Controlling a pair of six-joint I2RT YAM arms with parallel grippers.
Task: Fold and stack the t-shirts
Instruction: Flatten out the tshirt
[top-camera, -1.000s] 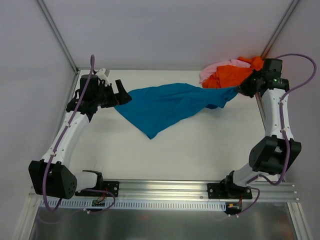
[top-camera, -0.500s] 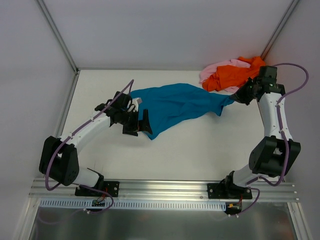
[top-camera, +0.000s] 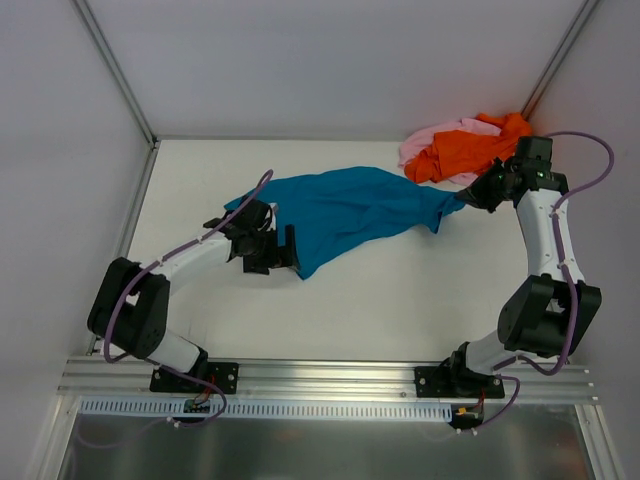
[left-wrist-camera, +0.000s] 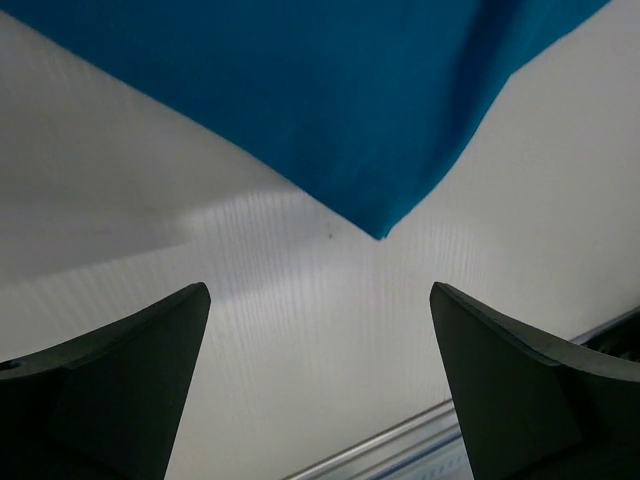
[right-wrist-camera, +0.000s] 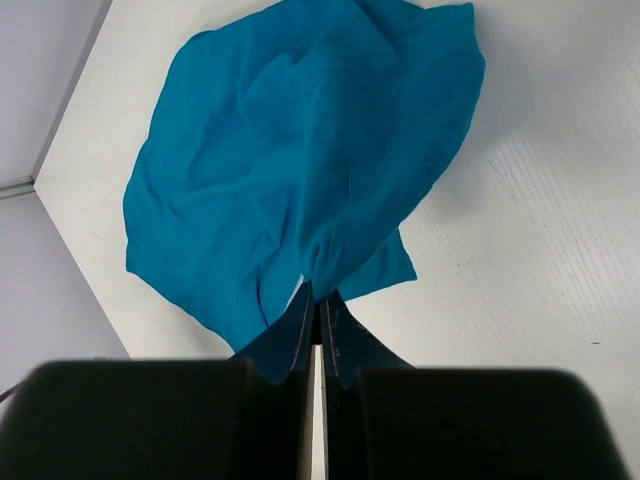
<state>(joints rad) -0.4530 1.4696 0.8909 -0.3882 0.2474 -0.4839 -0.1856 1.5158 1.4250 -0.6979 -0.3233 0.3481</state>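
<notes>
The teal-blue soft cloth t-shirt (top-camera: 350, 212) was pinched at its right end by the right gripper (top-camera: 472, 194), whose black jaws were shut flat on a bunched fold of it. In the right wrist view the cloth fanned away from that pinch across the white tabletop (top-camera: 400, 300). The left gripper (top-camera: 272, 250) held nothing. Its jaws stood wide apart low over the tabletop, and the shirt's near pointed corner lay just ahead of them, close but untouched. From there the shirt spread, rumpled, to the far left and then across to the held end. Beyond that end, in the far right corner, the bright orange crumpled t-shirt (top-camera: 465, 152) lay heaped together with the pale pink t-shirt (top-camera: 430, 138), both unfolded.

A second before, the left gripper had been at the shirt's far left corner, with the cloth drawn out between the two arms. Since then the left arm had swung in to the near corner and the cloth had slackened onto the tabletop. I read this as a re-grip while spreading the first shirt flat, so folding had not yet begun and nothing was stacked.
</notes>
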